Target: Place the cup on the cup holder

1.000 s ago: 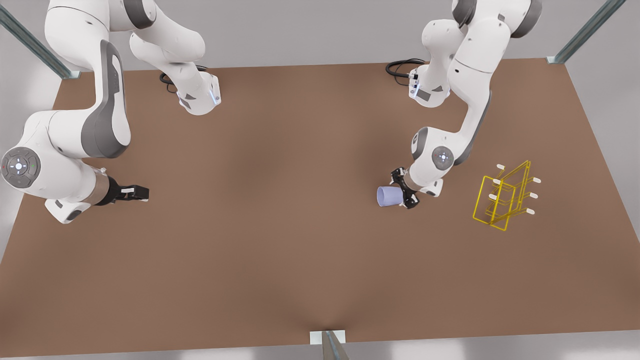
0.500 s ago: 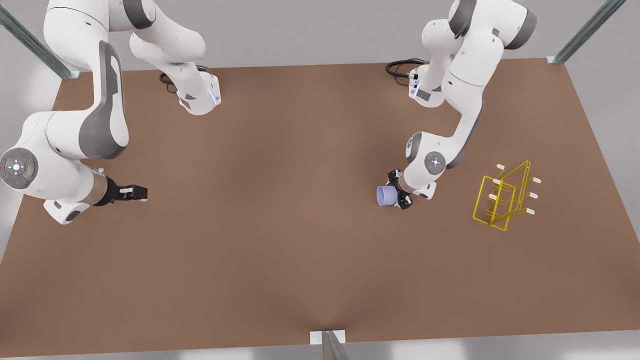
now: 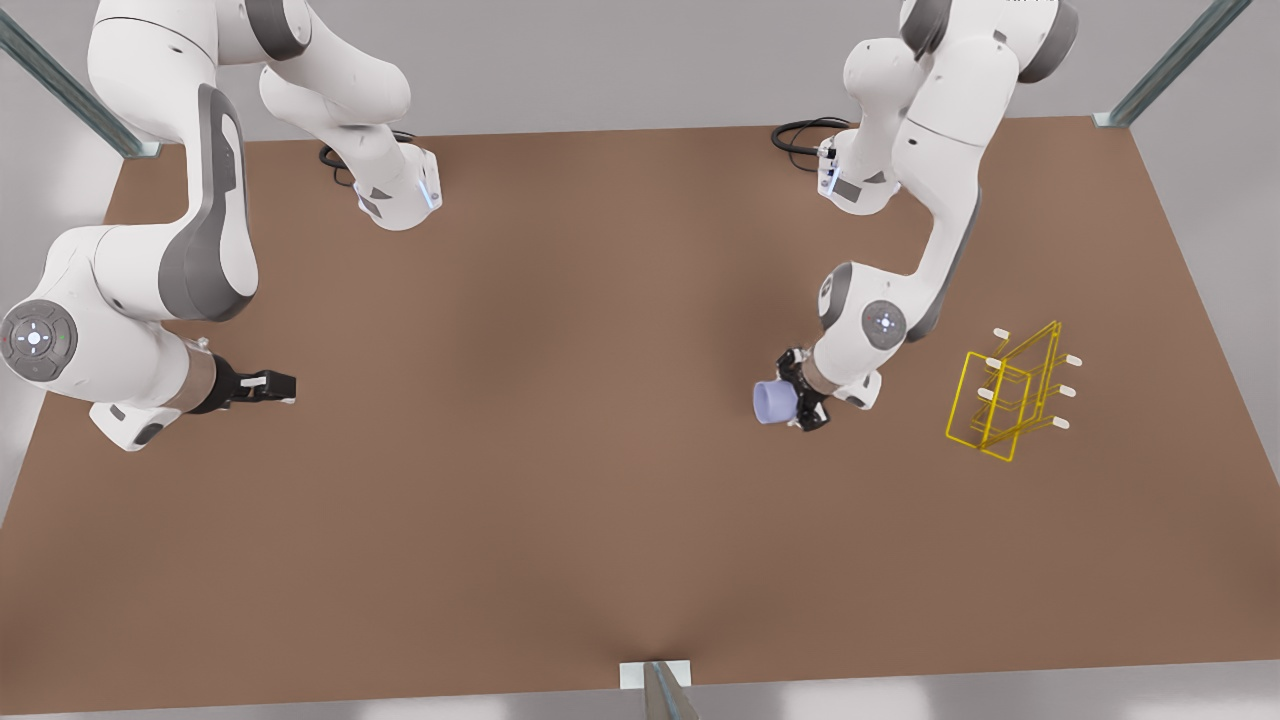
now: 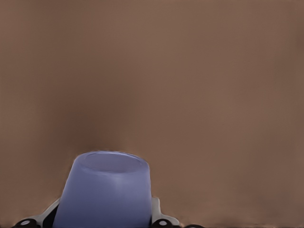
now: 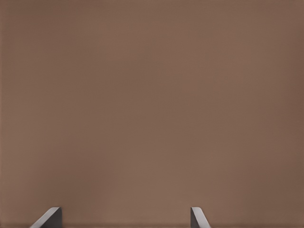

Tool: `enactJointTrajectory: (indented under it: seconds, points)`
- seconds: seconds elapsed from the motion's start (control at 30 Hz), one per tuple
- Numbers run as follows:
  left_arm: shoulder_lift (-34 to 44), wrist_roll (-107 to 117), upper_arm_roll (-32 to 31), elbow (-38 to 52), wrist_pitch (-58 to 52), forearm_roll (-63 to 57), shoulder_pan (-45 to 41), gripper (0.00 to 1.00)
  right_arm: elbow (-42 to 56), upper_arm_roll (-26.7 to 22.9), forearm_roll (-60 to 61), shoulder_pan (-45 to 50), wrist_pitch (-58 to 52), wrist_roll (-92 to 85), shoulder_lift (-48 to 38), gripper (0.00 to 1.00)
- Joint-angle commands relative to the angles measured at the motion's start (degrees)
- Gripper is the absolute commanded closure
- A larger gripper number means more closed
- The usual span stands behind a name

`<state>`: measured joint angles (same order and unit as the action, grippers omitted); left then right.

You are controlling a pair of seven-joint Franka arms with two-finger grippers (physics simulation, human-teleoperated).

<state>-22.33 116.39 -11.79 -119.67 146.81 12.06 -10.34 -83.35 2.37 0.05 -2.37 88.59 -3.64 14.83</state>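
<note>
The left hand (image 3: 797, 402), on the front view's right, is clamped on the cup (image 3: 773, 402), which lies sideways in the grip, its round end turned toward the front view's left; in the left wrist view the cup (image 4: 105, 190) sits between the fingers (image 4: 159, 216) above the brown desk (image 3: 560, 480). The rack (image 3: 1005, 395) stands upright on the desk near the hand, toward the front view's right, apart from the cup. The right hand (image 3: 270, 386) waits well apart on the front view's left, fingers (image 5: 197, 217) spread over bare desk.
</note>
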Motion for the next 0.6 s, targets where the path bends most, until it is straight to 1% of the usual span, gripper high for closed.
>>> enactJointTrajectory:
  seconds: [0.0,0.03,0.07,0.13,0.17,0.2,0.23,0.27,0.3,0.33,0.4,0.43,0.47,0.53,0.57]
  points:
    - [-0.4,-0.1,1.8,4.1,-16.2,-1.4,0.1,0.29,0.0,0.0,0.0,0.0,0.0,-0.7,-0.1,0.00]
    - [-0.3,0.7,2.3,5.1,-19.4,-6.3,0.1,0.29,0.0,0.0,0.0,0.0,0.0,-0.7,-0.1,0.00]
    - [-0.3,1.1,3.7,8.0,-23.5,-10.0,0.1,0.29,0.0,0.0,0.0,0.0,0.0,-0.7,-0.1,0.00]
    - [1.1,1.4,6.0,8.2,-26.7,-14.7,-0.5,0.29,0.0,0.0,0.0,0.0,0.0,-0.7,-0.1,0.00]
    - [1.4,1.3,16.3,8.2,-28.2,-16.8,-9.9,0.29,0.0,0.0,0.0,0.0,0.0,-0.7,-0.1,0.00]
    - [0.6,0.6,28.8,8.2,-28.2,-16.9,-21.3,0.29,0.0,0.0,0.0,0.0,0.0,-0.7,-0.1,0.00]
    - [-1.4,0.4,42.4,8.0,-28.2,-16.9,-33.7,0.29,0.0,0.0,0.1,0.0,0.0,-0.7,-0.1,0.00]
    - [-4.5,0.5,53.0,7.2,-28.0,-17.2,-44.2,0.29,0.0,0.0,0.0,0.0,0.0,-0.7,-0.1,0.00]
    - [-7.6,1.0,64.8,4.3,-27.1,-21.1,-56.2,0.29,0.0,0.0,0.0,0.0,0.0,-0.7,-0.1,0.00]
    - [-9.8,0.8,69.9,3.2,-27.1,-21.6,-61.6,0.29,0.0,0.0,0.1,0.0,0.0,-0.7,-0.1,0.00]
    - [-13.0,0.6,78.1,2.5,-31.3,-21.6,-73.0,0.29,0.0,0.0,0.1,0.0,-0.1,-0.7,-0.1,0.00]
    - [-14.8,0.3,80.5,2.4,-32.7,-21.7,-75.9,0.29,0.0,0.0,0.1,0.0,0.0,-0.7,0.0,0.00]
    - [-16.3,1.6,82.3,0.8,-32.1,-25.8,-78.4,0.29,0.0,0.0,0.1,0.0,0.0,-0.7,0.0,0.00]
    - [-22.6,0.6,86.3,0.6,-31.5,-34.1,-79.0,0.29,0.0,0.0,0.1,0.0,0.0,-0.7,0.0,0.00]
    - [-25.2,0.1,87.2,0.6,-31.5,-34.4,-79.4,0.29,0.0,0.0,0.1,0.0,0.0,-0.7,0.0,0.00]
